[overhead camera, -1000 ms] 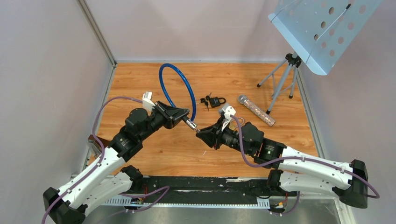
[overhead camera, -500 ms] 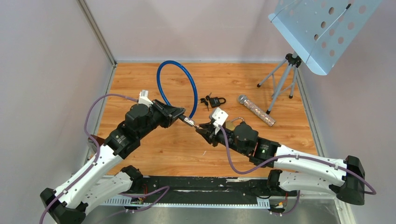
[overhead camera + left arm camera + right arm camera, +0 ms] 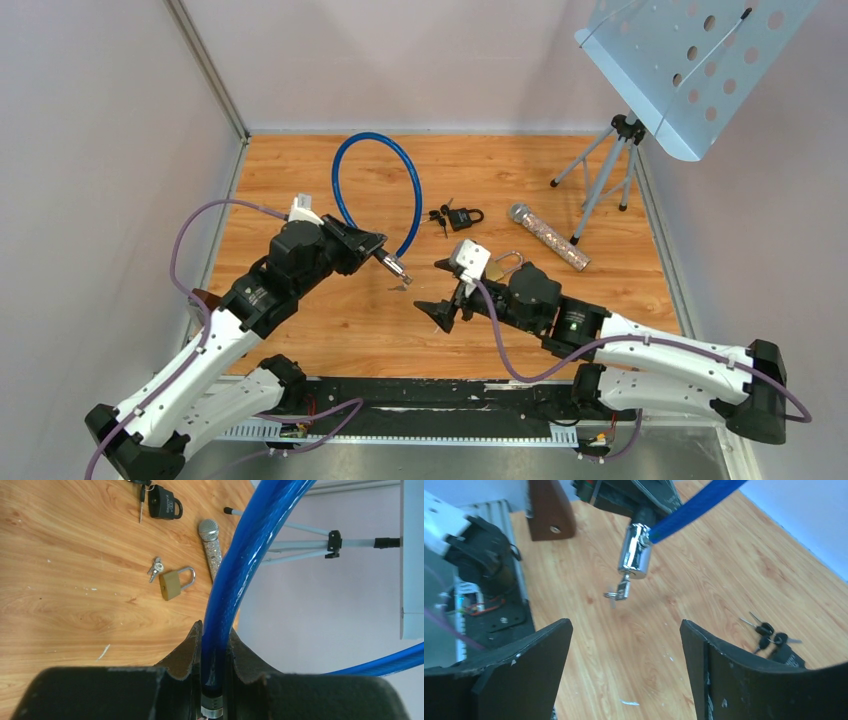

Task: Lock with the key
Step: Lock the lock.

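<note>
The key point(image 3: 616, 594) is sticking out of the low end of the chrome lock barrel point(image 3: 635, 550), and the whole thing is hanging in the air over the bench point(image 3: 560, 160). That barrel is capping the blue cable point(image 3: 240, 560). Your left fingers point(image 3: 187, 652) are pinching the cable tight right behind the barrel, so the loop is arching up and away toward the back. Your right fingers point(image 3: 524, 675) are gaping wide with nothing in them, sitting near the key but clear of it, on its right side. Further out, a brass padlock point(image 3: 172, 584) is lying flat with its small keys point(image 3: 156, 569) beside it. A black padlock point(image 3: 165, 502) and a glittery microphone point(image 3: 210, 545) are lying behind it, and a music stand point(image 3: 690, 60) is standing in the back right corner.
</note>
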